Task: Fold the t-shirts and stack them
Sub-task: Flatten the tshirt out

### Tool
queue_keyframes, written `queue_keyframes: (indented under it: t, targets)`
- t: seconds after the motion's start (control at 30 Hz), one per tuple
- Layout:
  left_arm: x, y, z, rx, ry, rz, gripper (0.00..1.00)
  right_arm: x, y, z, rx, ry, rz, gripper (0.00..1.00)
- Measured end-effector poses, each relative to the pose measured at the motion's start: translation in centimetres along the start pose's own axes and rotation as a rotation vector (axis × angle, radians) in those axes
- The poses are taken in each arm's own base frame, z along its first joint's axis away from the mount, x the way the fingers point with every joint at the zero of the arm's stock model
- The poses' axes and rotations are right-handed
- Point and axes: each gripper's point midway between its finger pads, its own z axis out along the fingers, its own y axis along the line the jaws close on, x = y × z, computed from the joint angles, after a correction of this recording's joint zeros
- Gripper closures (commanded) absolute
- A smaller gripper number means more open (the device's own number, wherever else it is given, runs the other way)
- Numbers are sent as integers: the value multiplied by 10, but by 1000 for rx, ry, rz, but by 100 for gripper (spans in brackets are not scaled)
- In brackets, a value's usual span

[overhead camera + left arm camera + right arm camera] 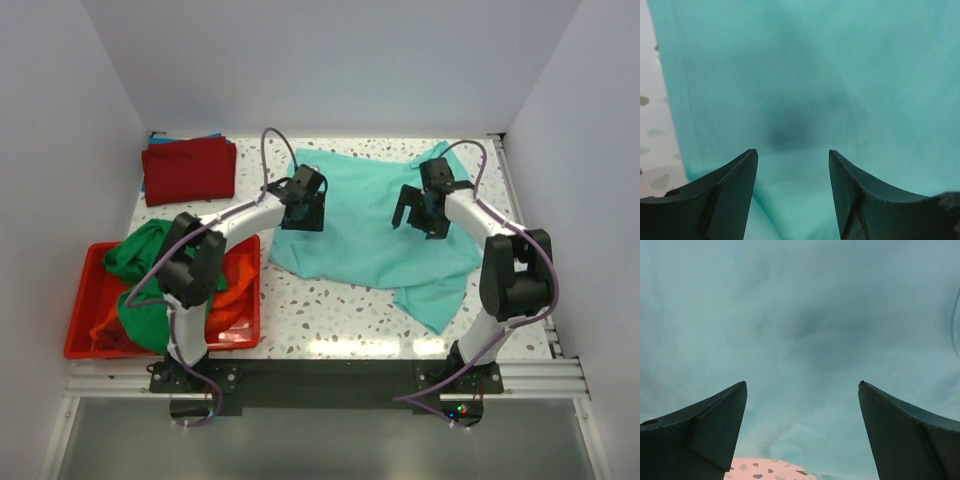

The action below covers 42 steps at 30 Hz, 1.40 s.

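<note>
The left gripper (303, 208) hangs over the left part of the teal t-shirt (370, 235), its two fingers (735, 185) parted with nothing between them; in its wrist view only smooth teal cloth fills the gap, with a shirt edge and speckled tabletop at the left. The right gripper (420, 212) hangs over the right part of the same shirt, its jaws spread wide and empty, rumpled teal fabric below them and a patch of table at the near edge of its wrist view. Neither pair of fingertips touches the cloth.

That one teal shirt lies spread, still wrinkled and unfolded, across the middle and right of the table (330, 315), a sleeve or corner trailing toward the near right.

At the far left corner one dark red t-shirt (190, 168) lies folded flat, and a thin strip of one blue t-shirt (160, 137) shows under its far edge. Near the left edge stands one red bin (88, 300), holding one green t-shirt (145, 258) bunched up and spilling over its rim, and one orange t-shirt (232, 292) crumpled beside it, toward the right of the bin.

So: five shirts, two arms, one bin.
</note>
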Motion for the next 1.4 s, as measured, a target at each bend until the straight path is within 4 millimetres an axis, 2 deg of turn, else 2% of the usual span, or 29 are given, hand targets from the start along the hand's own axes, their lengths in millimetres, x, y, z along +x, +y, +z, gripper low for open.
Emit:
queue_keyframes:
  t: [0.1, 0.2, 0.4, 0.53, 0.9, 1.0, 1.13, 1.4]
  targets:
    - [7, -2, 31, -8, 43, 12, 36, -12, -3, -2, 21, -28, -3, 4]
    - [14, 5, 49, -27, 77, 23, 36, -20, -12, 9, 54, -29, 7, 4]
    - [-7, 9, 60, 2, 32, 10, 36, -16, -37, 49, 147, 41, 28, 3]
    - [-23, 7, 70, 26, 0, 23, 35, -30, -43, 52, 176, 24, 37, 3]
    - [-85, -38, 109, 157, -116, 76, 34, -70, -66, 66, 236, -6, 92, 3]
    - [-87, -42, 111, 171, -118, 80, 28, -78, -69, 67, 244, -15, 91, 3]
    - [-84, -41, 107, 179, -124, 82, 20, -79, -68, 66, 237, -9, 88, 3]
    - [-30, -3, 60, 107, -56, 49, 18, -76, -62, 67, 199, 9, 88, 3]
